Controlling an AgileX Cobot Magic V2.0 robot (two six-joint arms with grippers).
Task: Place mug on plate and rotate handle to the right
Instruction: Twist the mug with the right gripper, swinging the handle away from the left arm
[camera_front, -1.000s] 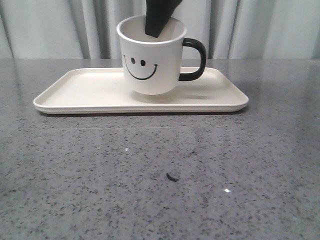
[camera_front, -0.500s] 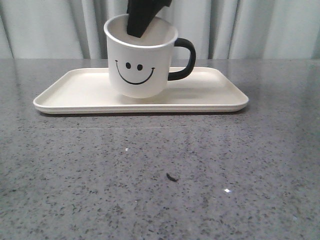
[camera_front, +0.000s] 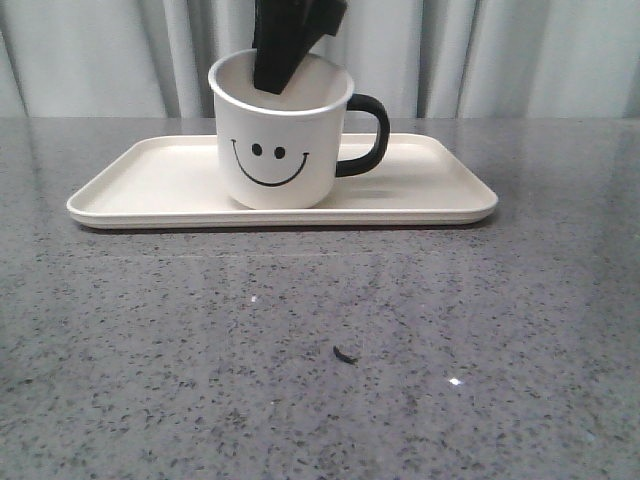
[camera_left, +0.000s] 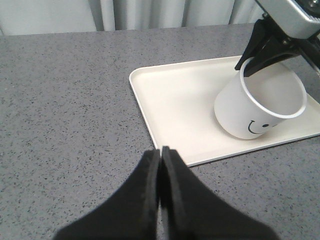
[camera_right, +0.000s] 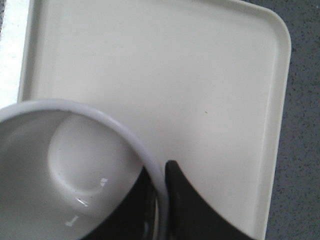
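**A:** What does the front view show?

**B:** A white mug (camera_front: 280, 130) with a smiley face is held tilted over a cream plate (camera_front: 150, 190), a little left of the plate's middle, on a grey speckled desk (camera_front: 320, 350). Its black handle (camera_front: 365, 135) points right. The right hand (camera_front: 283, 55) comes down from above, one finger inside the mug.

**A:** And the left wrist view?

**B:** The left hand (camera_left: 160, 165) hovers over bare desk, well apart from the plate (camera_left: 170, 95), its fingers pressed together on nothing. Beyond it the mug (camera_left: 260, 107) looks tilted.

**A:** The right wrist view?

**B:** Looking down, the right hand (camera_right: 162, 187) pinches the mug's rim (camera_right: 90, 112), one finger inside and one outside. The plate (camera_right: 277, 125) lies beneath.

**A:** What could go wrong?

**B:** I judge that if the mug's base isn't flat when the hand lets go, it may rock or tip. A finger dragging on the rim while lifting away could also turn the handle off its rightward aim.
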